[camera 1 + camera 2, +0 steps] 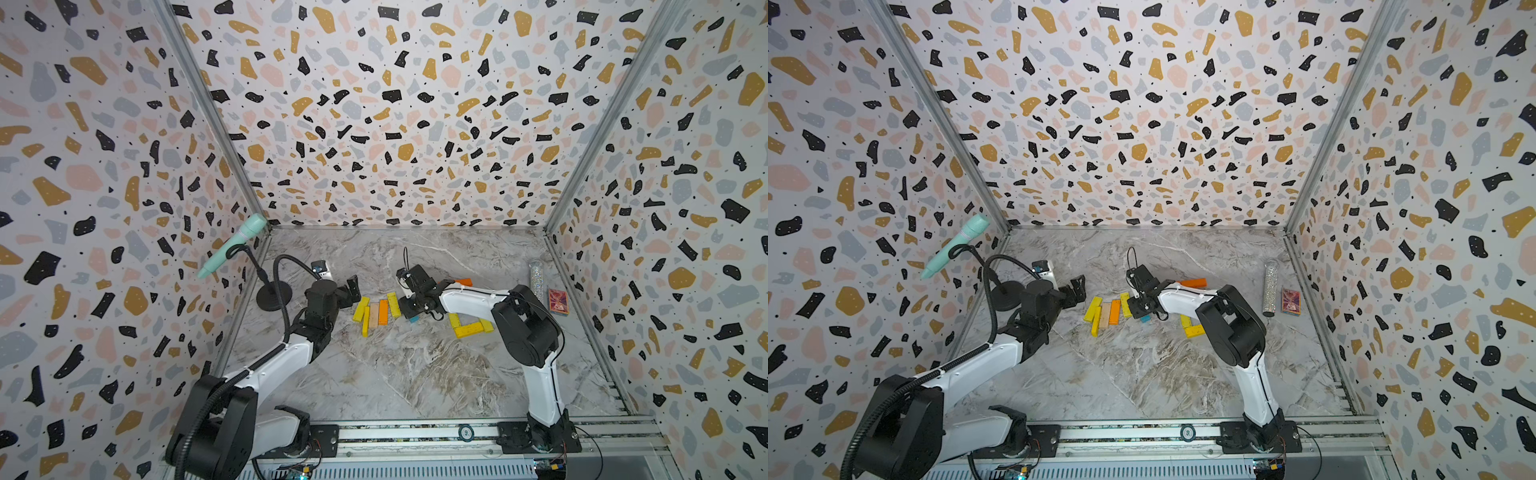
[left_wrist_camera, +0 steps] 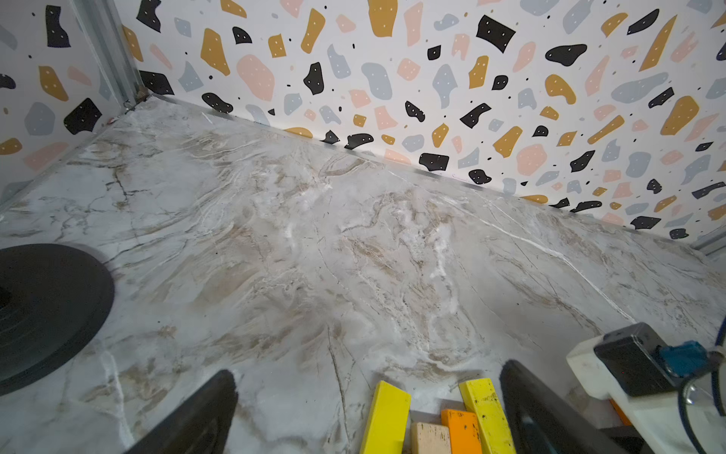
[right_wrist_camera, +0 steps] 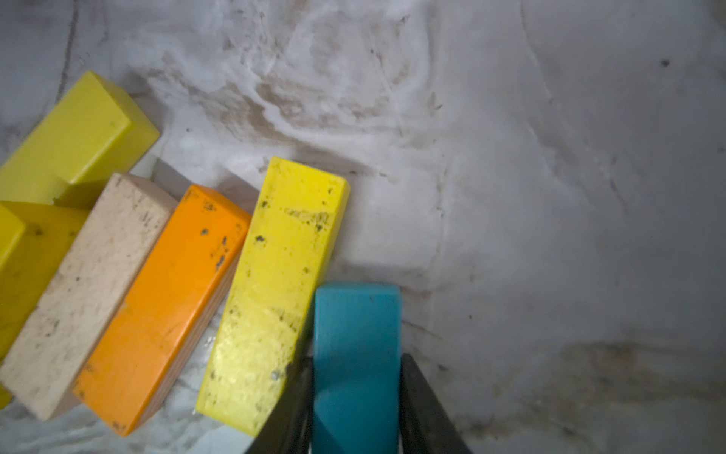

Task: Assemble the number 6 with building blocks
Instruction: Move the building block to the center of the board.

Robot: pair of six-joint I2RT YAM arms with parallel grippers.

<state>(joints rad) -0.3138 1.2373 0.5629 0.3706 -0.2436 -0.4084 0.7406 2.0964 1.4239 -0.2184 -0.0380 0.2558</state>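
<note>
While wrist-down, elbow-high, right end effector (image 3: 356, 359) tight on blue block (image 3: 355, 314).

Speckled terrazzo walls (image 1: 374, 104) — grey marbled tabletop (image 1: 395, 374) — evenly lit.

Bare marble table (image 1: 395, 374) is lying wide open behind the block row (image 1: 376, 311) and ahead of it, toward the rail (image 1: 415, 434). Its flanks are getting crowded: left gripper (image 1: 351, 293) gaping on one side, right gripper (image 3: 355, 359) clamping a blue block (image 3: 355, 314) just beside the other.
</note>
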